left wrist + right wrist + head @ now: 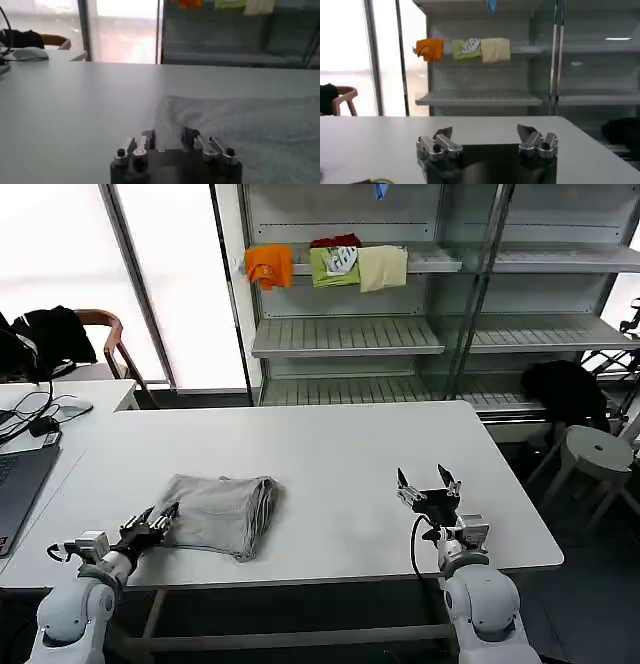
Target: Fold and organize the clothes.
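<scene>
Cloth, a folded light grey shirt (pixel 222 512), lies left of centre on the white table (pixel 340 454), long axis running away from the robot. The left gripper (pixel 160 519), fingers spread, sits at its near-left corner, nearer than the right gripper (pixel 427 482), which waits spread well apart.

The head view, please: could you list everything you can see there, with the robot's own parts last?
folded shirt: one, light grey, on the table's near left part, by the left gripper.
table: one, white, in front of the robot.
shelf unit: grey metal racks, behind the table.
hung garments: orange, green and cream in a row, with a red piece behind, on an upper shelf.
laptop: one, dark, on the side desk at far left.
chair: one, wooden, draped with black clothing, far left.
stool: one, grey, right of the table.
left gripper: at the shirt's near left edge.
right gripper: jaws open, over bare table on the right.
</scene>
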### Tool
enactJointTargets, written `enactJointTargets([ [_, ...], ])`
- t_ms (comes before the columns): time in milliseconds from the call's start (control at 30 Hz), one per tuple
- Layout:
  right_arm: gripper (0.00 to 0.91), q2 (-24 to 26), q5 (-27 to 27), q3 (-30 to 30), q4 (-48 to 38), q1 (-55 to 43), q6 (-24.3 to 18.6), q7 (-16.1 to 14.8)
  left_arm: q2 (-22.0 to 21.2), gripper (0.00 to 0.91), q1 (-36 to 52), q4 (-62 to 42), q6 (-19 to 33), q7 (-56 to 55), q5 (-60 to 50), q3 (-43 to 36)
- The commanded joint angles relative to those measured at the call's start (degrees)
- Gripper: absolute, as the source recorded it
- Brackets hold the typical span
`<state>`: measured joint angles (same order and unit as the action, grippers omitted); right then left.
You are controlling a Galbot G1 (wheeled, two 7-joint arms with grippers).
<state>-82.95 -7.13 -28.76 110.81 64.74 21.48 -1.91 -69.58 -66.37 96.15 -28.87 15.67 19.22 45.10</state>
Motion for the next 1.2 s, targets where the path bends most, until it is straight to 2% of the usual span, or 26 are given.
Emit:
enactJointTargets([
  [33,0.907,-0.05,0.03,0.01,0.09,0.04,-0.08,0.07,-0.29,0.02,0.04,-0.58,-0.39,1.11,0.37,0.12],
  [233,0.907,0.0,0.01,-0.1,0.25,0.1,-0.1,0.2,-0.81,0.02,0.2,-0.53,1.29,0.36,0.72,0.26],
  [433,0.907,0.14,0.0,0.04,0.05,0.02,-0.11,0.29,0.8,0.01,0.66,0.41,7.84,0.98,-7.6,4.33],
  [533,0.907,0.12,-0.03,0.33,-0.31,-0.11,-0.23,0.25,5.31,0.01,1.93,0.98,8.49,2.03,-13.17,8.82],
  [633,0.907,0.0,-0.07,0.76,-0.9,-0.49,-0.45,0.2,13.31,0.01,4.63,0.02,8.95,3.85,-16.87,14.3],
  [733,0.907,-0.18,-0.05,1.45,-1.44,-1.1,-0.6,0.18,18.87,0.01,8.1,-1.77,9.14,5.93,-19.71,16.57],
  [900,0.907,-0.81,1.07,2.72,-1.99,-2.1,-0.61,0.08,23.94,0.02,13.26,-0.27,7.97,8.45,-19.93,16.91],
  [967,0.907,-0.96,1.51,3.02,-2.04,-2.2,-0.63,0.06,24.08,0.02,14.29,2.05,6.94,8.65,-20.01,16.37],
  [1067,0.907,-1.06,2.08,3.03,-1.97,-1.85,-0.68,0.04,21.64,0.02,14.0,7.06,6.43,8.75,-20.87,14.75],
  [1167,0.907,-0.67,2.15,2.56,-1.92,-1.08,-1.28,0.09,16.91,0.02,10.71,12.12,7.39,9.01,-24.21,11.81],
  [1200,0.907,-0.51,2.09,2.24,-1.91,-0.65,-1.57,0.08,13.66,0.02,8.21,14.31,8.15,9.0,-26.5,10.03],
])
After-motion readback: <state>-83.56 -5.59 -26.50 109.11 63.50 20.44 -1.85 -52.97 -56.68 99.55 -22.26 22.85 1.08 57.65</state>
